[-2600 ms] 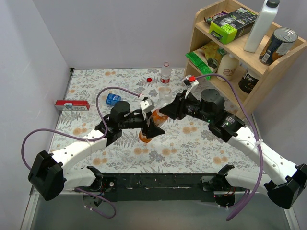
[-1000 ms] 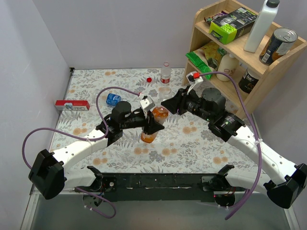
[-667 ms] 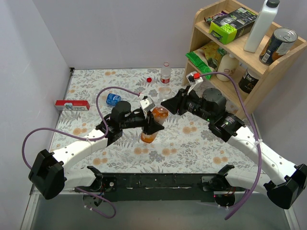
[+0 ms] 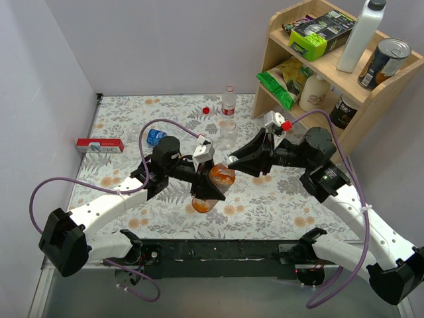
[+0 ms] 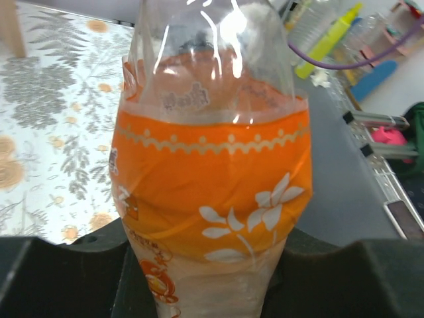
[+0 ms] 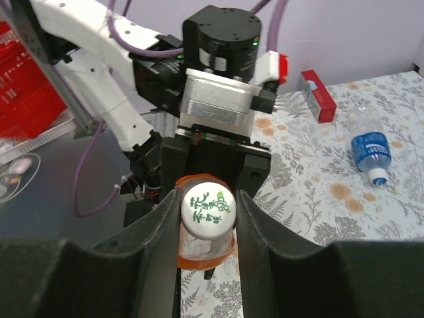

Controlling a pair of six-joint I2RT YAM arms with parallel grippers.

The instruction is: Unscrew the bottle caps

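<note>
Right wrist alone shows right claw (image 6: 207,202) pinching white cap (image 6: 209,209), left claw (image 4: 209,189) gripping orange bottle (image 5: 212,179)

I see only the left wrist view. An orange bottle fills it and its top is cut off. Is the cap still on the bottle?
Observer: Yes. The right wrist view shows a white cap with green print on the orange bottle.
Operator: Where is the right gripper now?
Observer: The right gripper has one finger on each side of that cap. The fingers press it.
Operator: Does the bottle stand on the table?
Observer: No. The left gripper holds it tilted, with the cap toward the right arm, and it looks lifted off the table.
</note>
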